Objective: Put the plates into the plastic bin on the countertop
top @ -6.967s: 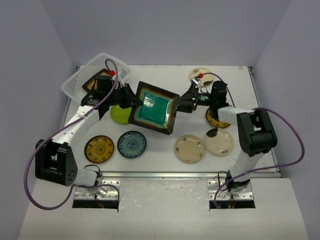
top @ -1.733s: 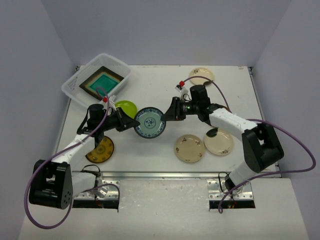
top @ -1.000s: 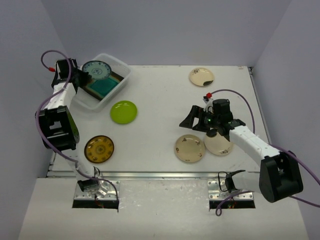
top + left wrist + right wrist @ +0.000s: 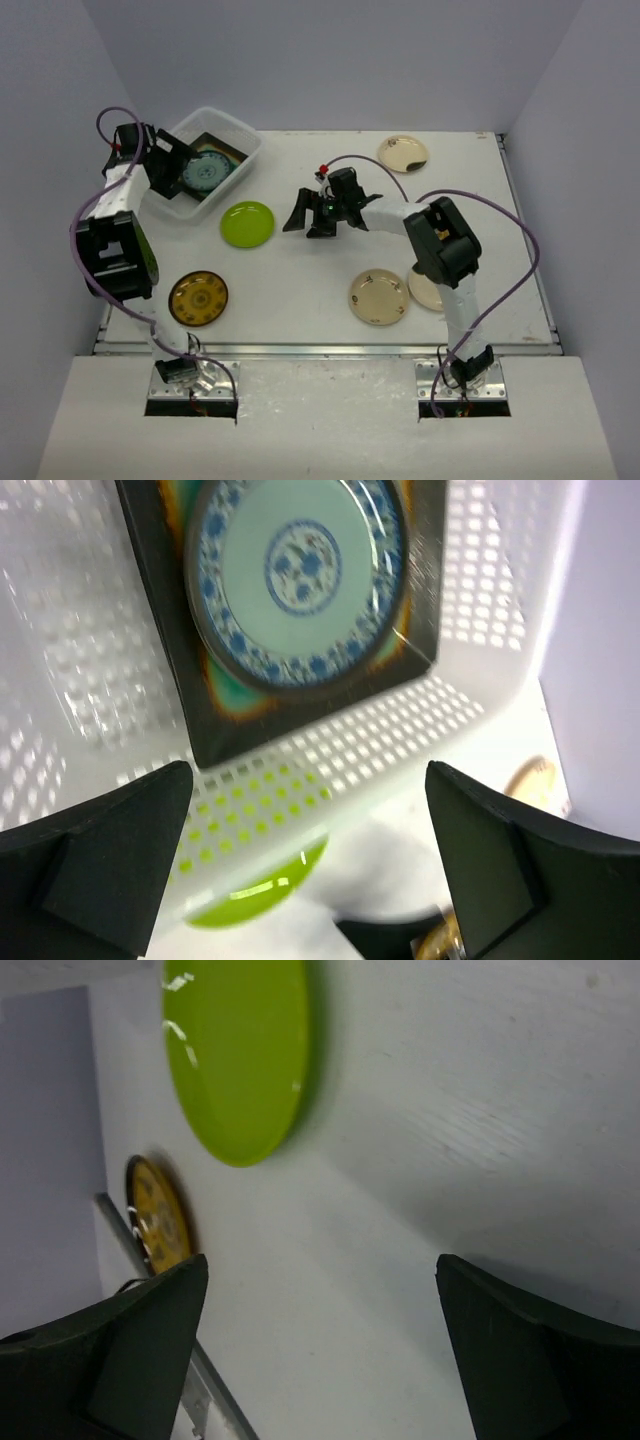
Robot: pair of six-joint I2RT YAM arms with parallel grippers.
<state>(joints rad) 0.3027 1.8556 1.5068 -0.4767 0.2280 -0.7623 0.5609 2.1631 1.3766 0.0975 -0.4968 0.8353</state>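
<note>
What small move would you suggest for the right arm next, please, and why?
Probably ease the right gripper left and down toward the near rim of the green plate. Its jaws stand open and empty, facing that plate, which lies flat outside the bin and is the closest one to that gripper.

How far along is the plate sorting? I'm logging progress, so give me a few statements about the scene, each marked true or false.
1. The blue-patterned plate lies in the plastic bin, on the teal square plate. True.
2. The left gripper grips a plate. False: it is open and empty, over the bin.
3. The lime green plate is in the bin. False: it lies on the countertop beside the bin.
4. The right gripper is open, near the lime green plate. True.
5. The mustard-patterned plate is stacked on a cream plate. False: it lies alone.
</note>
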